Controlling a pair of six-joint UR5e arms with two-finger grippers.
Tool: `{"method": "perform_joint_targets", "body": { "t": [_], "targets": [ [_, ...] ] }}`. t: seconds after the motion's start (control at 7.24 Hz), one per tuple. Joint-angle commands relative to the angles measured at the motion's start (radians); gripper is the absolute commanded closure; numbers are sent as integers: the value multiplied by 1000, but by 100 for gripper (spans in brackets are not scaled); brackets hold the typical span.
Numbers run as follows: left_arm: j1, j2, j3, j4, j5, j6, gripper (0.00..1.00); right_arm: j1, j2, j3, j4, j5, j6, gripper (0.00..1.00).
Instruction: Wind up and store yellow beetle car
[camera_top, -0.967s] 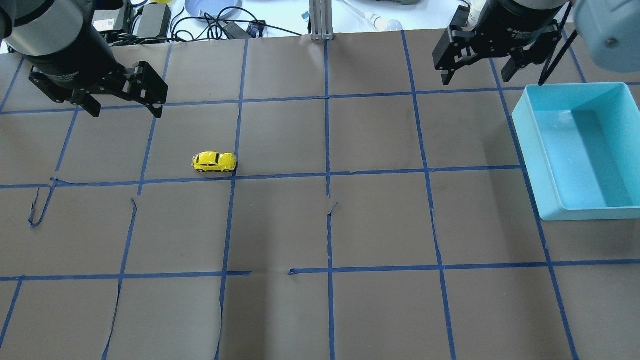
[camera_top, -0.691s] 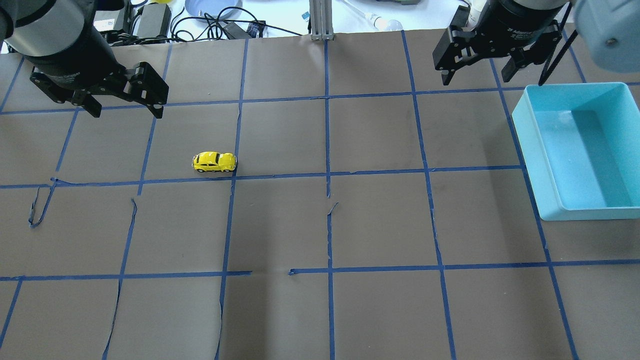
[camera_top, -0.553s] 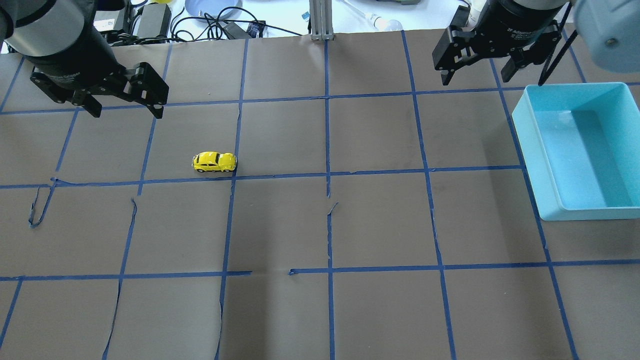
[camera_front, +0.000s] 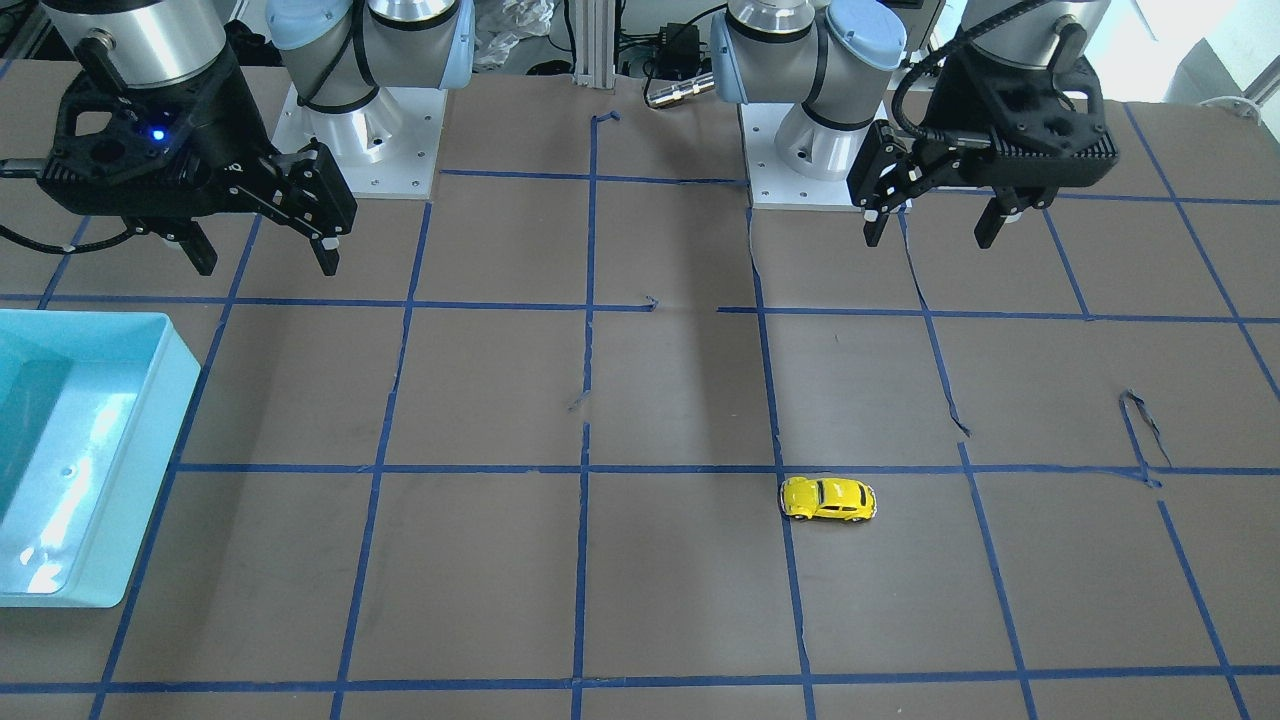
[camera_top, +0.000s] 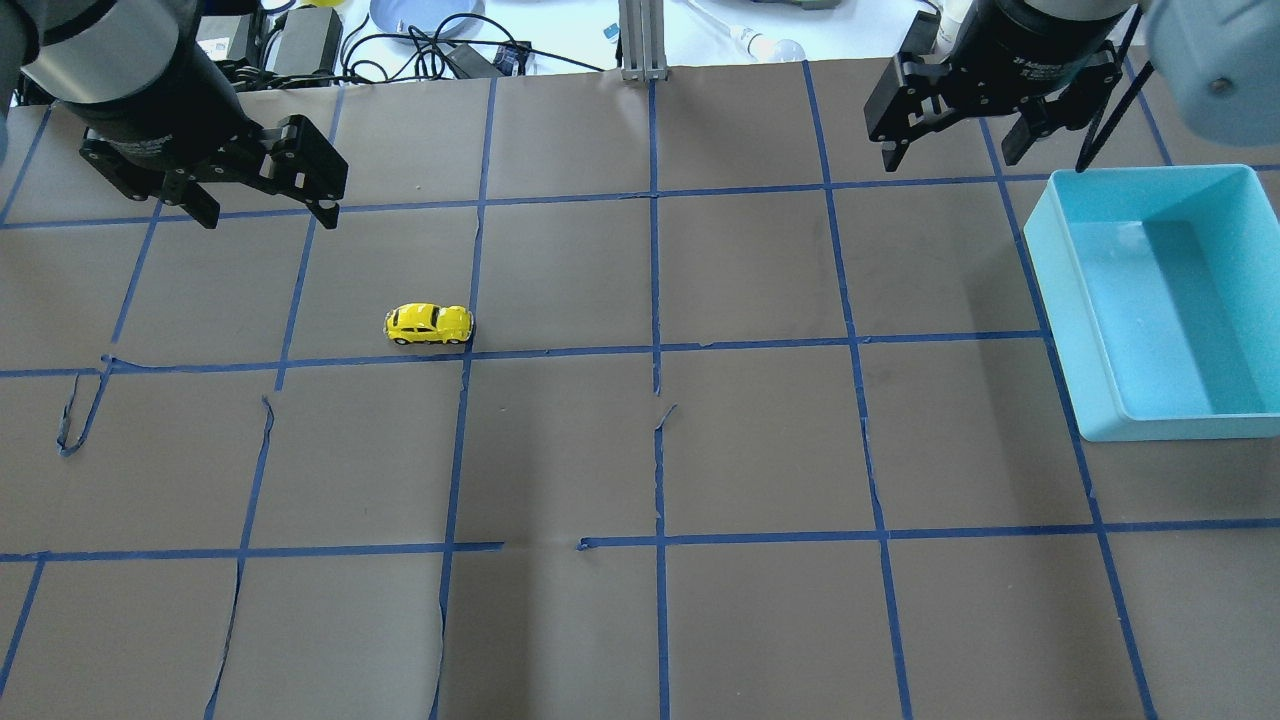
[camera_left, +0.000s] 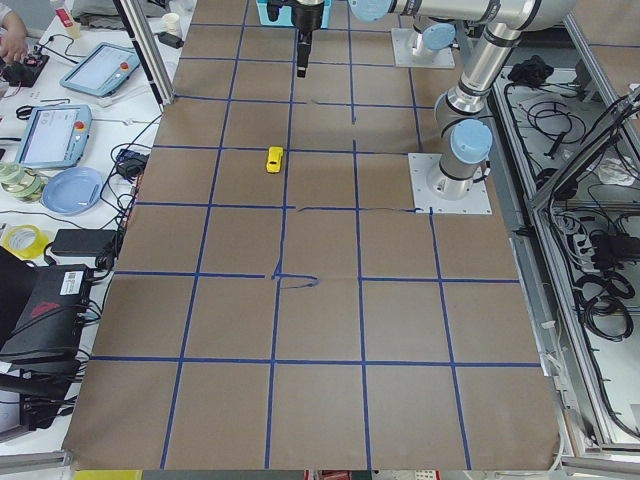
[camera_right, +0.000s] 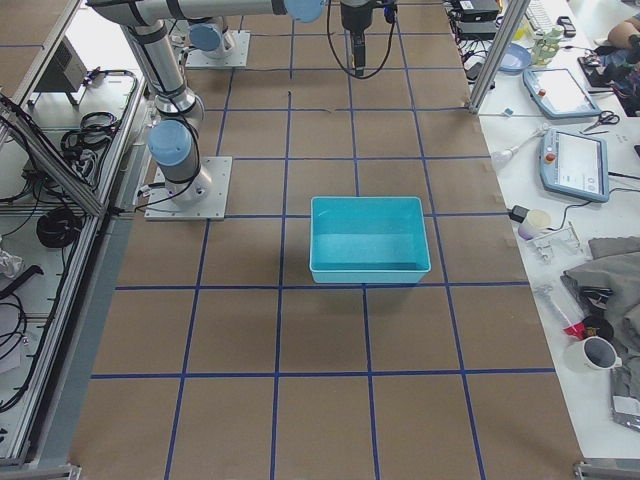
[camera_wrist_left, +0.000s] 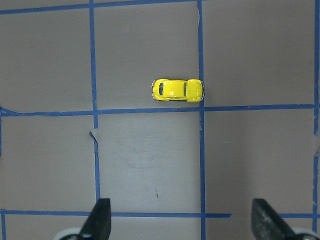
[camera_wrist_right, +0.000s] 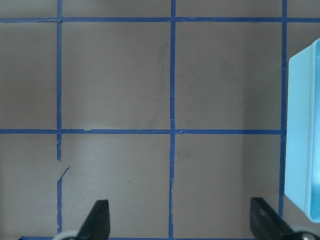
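My left gripper (camera_top: 270, 218) just scooted a bit toward the yellow car (camera_top: 428, 325), fingers spread wide, empty. Car's on the table (camera_top: 760, 450) beside a tape line (camera_top: 560, 351). Pickup's starting, I reckon. Right gripper (camera_top: 950, 158) is spread too.

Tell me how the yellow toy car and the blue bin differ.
The yellow beetle car is bright yellow; the blue bin is light blue. The car is far smaller than the bin. The car lies near the left gripper; the bin lies by the right gripper. Both rest on the table, ungripped.
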Motion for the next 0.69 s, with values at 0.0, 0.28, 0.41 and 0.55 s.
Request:
{"method": "perform_joint_targets", "body": {
  "t": [0.0,0.28,0.41,0.55],
  "targets": [
    [1,-21,-8,4,-6,8,0,0,1,0,0,-1,0,0],
    [-3,-29,-13,6,-10,14,0,0,1,0,0,2,-2,0],
    [-5,-25,-16,6,-9,13,0,0,-1,-1,0,2,-2,0],
    [-4,-14,-16,6,-9,14,0,0,1,0,0,4,-2,0]
  ]
}}
